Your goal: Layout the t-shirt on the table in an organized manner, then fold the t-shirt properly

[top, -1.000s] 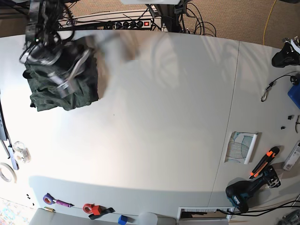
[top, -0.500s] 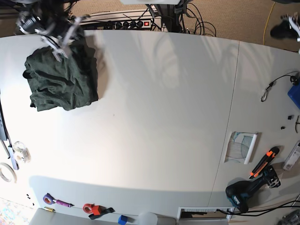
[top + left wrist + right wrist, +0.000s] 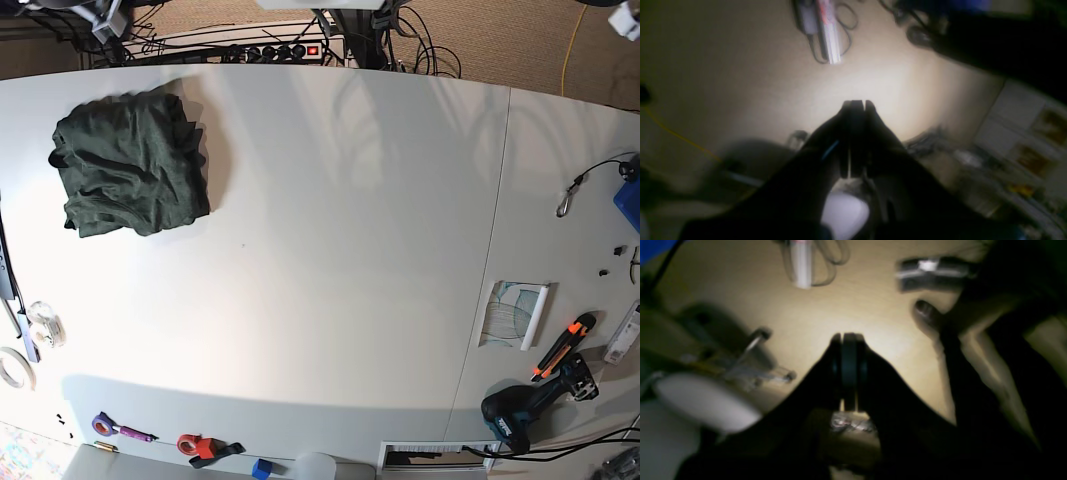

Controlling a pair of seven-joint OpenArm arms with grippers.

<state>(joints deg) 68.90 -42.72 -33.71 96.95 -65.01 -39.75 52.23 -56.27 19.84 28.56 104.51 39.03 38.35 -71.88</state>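
t-shirt (image 3: 130, 165) folded, 6 o'clock from right gripper (image 3: 848, 338), well apart; it and left gripper (image 3: 857, 104) both pressed together.

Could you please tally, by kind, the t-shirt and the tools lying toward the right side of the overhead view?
t-shirt: 1
power drill: 1
orange utility knife: 1
carabiner: 1
Total: 4
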